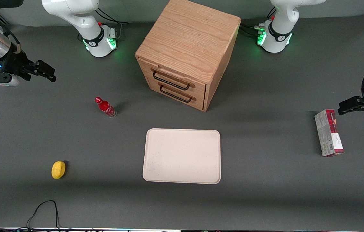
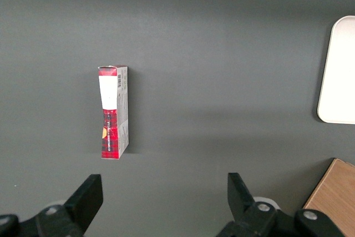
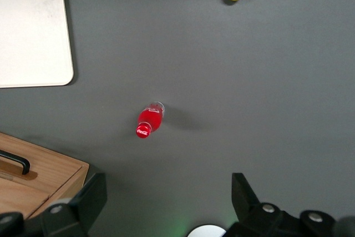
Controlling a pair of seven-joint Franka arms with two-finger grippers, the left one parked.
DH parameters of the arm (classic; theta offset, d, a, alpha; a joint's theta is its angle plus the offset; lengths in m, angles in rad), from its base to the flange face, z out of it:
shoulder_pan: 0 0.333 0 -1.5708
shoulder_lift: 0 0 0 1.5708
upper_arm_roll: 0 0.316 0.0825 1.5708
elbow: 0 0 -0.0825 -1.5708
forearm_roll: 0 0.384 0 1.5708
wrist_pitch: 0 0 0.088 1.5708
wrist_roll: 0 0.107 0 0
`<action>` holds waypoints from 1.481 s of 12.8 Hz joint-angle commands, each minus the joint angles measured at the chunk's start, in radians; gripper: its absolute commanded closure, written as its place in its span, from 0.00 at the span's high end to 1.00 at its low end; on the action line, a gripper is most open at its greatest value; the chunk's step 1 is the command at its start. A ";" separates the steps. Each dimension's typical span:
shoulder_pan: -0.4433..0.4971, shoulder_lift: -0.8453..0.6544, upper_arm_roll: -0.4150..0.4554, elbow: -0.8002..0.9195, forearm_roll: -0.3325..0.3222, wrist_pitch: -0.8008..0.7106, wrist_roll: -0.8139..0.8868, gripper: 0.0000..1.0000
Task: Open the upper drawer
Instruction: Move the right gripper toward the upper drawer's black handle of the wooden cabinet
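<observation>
The wooden cabinet (image 1: 190, 48) stands on the grey table (image 1: 265, 180), turned at an angle so its drawer fronts face partly toward the front camera and partly toward the working arm's end. The upper drawer (image 1: 175, 77) is the topmost of its two fronts, shut flush, with a thin black bar handle (image 1: 170, 81); the lower drawer (image 1: 178, 94) sits directly beneath it with a matching handle.

The gripper (image 1: 45, 71) hangs above the table well apart from the cabinet, toward the working arm's end. Its two black fingers (image 3: 83, 201) are spread wide with nothing between them.

A red bottle (image 1: 105, 107) stands upright on the table in front of the cabinet's drawers, near them but apart, and roughly between the gripper and the drawer fronts. A white tray (image 1: 182, 156) lies flat, nearer to the front camera than the cabinet. A yellow lemon-like object (image 1: 58, 169) lies far from the cabinet, nearer to the front camera than the bottle. A red and grey carton (image 1: 328, 132) lies toward the parked arm's end, well away from the cabinet.
</observation>
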 commanded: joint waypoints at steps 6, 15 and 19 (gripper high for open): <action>0.012 0.169 0.141 0.204 0.108 -0.016 0.005 1.00; 0.012 0.441 0.626 0.401 0.006 -0.016 -0.446 1.00; 0.012 0.582 0.638 0.397 0.069 -0.006 -0.637 1.00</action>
